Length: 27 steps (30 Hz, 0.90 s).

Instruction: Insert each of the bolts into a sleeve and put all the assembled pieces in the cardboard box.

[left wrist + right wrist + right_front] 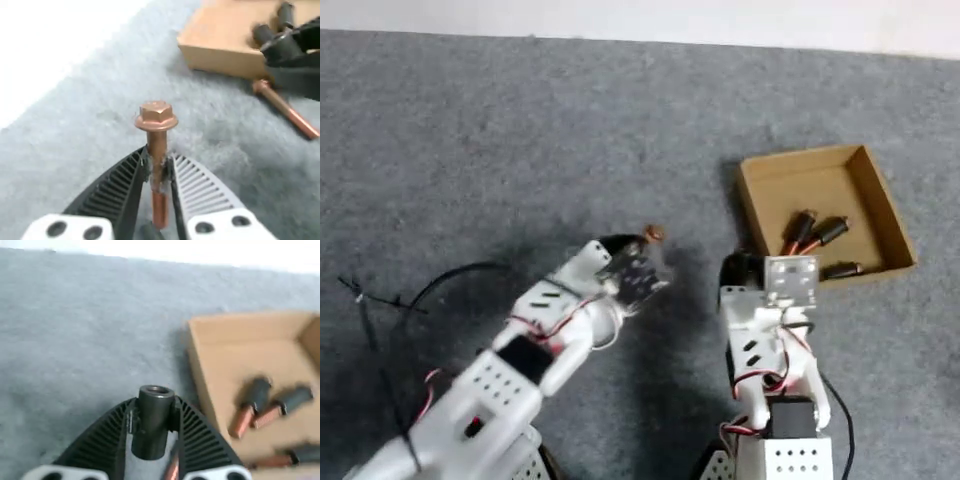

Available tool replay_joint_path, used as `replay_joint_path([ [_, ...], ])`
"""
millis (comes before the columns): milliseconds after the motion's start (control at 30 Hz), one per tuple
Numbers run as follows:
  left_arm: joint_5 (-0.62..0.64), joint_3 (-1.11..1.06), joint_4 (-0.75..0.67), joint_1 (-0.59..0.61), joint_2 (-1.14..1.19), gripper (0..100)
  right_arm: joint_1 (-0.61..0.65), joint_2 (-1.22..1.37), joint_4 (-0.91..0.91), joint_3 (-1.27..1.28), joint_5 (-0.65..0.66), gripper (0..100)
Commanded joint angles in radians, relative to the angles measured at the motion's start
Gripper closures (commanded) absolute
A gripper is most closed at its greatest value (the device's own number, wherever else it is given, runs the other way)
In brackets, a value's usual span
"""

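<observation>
Grey carpeted bench (470,120) below. Grips copper bolt (156,120) by the shank in closed left fingers (125,185) — hex head outermost, axis along them. Clamps black sleeve (152,422) in right fingers (200,440), bore facing outward — near the bolt, not touching, probably awaiting alignment. Keeps three assembled pieces (815,235) in cardboard box (800,157) beside the right arm.

Bare grey mat (520,130) lies open ahead of my left gripper (157,167) and its bolt (156,117), but my right gripper (154,404), clamping a sleeve (150,435), stands between it and the cardboard box (820,185), where three assembled pieces (815,235) crowd the near floor.
</observation>
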<state>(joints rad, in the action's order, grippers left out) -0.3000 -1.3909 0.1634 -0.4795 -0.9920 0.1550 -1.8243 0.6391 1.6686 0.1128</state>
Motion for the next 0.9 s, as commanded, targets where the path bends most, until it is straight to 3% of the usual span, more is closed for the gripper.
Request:
replay_joint_path([
  [0, 0.018, -0.061, -0.048, 0.056, -0.246, 99, 0.087, -0.015, -0.099, 0.071, 0.114, 99.4],
  [67, 0.107, -0.087, -0.046, 0.071, -0.349, 99, 0.137, -0.015, -0.143, 0.104, 0.152, 99.4],
  [233, 0.476, -0.171, -0.046, 0.116, -0.596, 99, 0.211, -0.015, -0.150, 0.124, 0.160, 99.4],
  [333, 0.571, -0.220, -0.046, 0.110, -0.728, 99, 0.260, -0.015, -0.150, 0.124, 0.161, 99.4],
  [567, 0.821, -0.251, -0.112, -0.082, -0.829, 99, 0.341, -0.015, -0.163, 0.124, 0.170, 99.4],
  [667, 0.832, -0.294, -0.180, -0.085, -0.823, 99, 0.341, -0.015, -0.193, 0.124, 0.242, 99.4],
  [867, 0.829, -0.306, -0.209, -0.090, -0.823, 99, 0.341, -0.015, -0.214, 0.124, 0.255, 99.4],
])
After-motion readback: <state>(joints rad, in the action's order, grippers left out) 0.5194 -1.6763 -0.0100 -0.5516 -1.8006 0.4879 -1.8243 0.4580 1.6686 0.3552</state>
